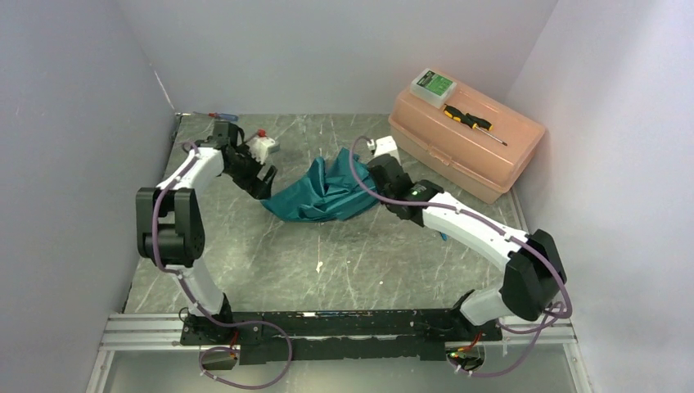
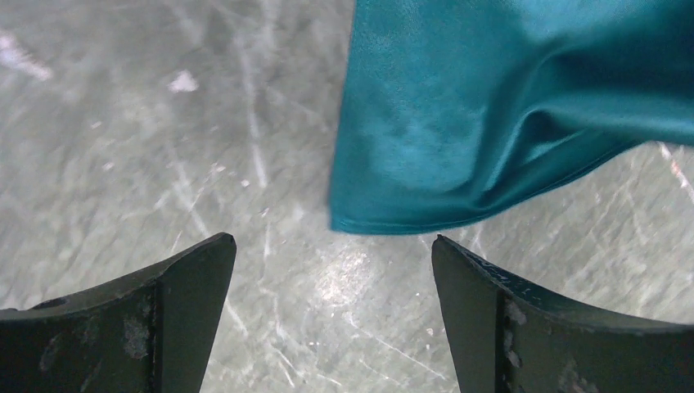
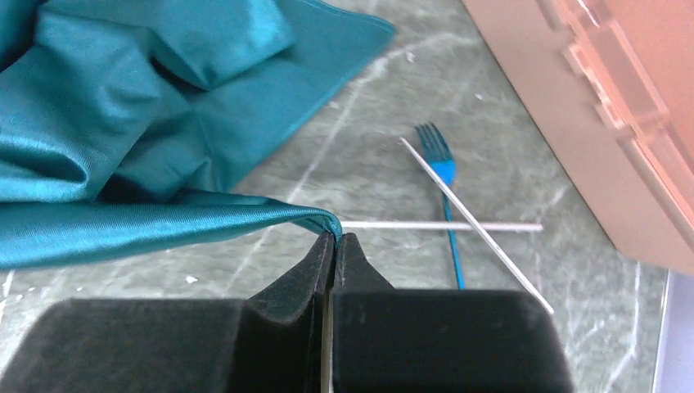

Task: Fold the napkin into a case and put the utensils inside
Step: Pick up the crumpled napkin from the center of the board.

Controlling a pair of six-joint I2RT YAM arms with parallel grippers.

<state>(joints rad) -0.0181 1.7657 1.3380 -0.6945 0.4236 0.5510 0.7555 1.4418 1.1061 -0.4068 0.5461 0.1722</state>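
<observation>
- Teal napkin (image 1: 323,196) lies crumpled mid-table between the two arms. No flat fold is visible and no case has been formed.
- Right claw (image 3: 334,241): jaws fully closed, pinching one hemmed corner of the napkin. That corner appears raised off the table (image 3: 368,147), with the cloth trailing away in loose folds.
- Left claw (image 2: 334,254): jaws wide apart, gripping nothing. It hovers just short of a free corner of the napkin, which lies just ahead of the gap between its fingertips.
- The utensils, a blue fork (image 3: 455,254) and two white sticks (image 3: 393,223), lie crossed on the bare table, near the pinched corner and beside a peach box (image 3: 589,123). All three are outside the cloth and untouched.
- Assessment: folding is at its opening stage. Remaining, in my judgement: spread the cloth, fold it into a narrow pocket, then load all three utensils.
- Risk noted: the slick fabric may slip from a one-corner pinch.
</observation>
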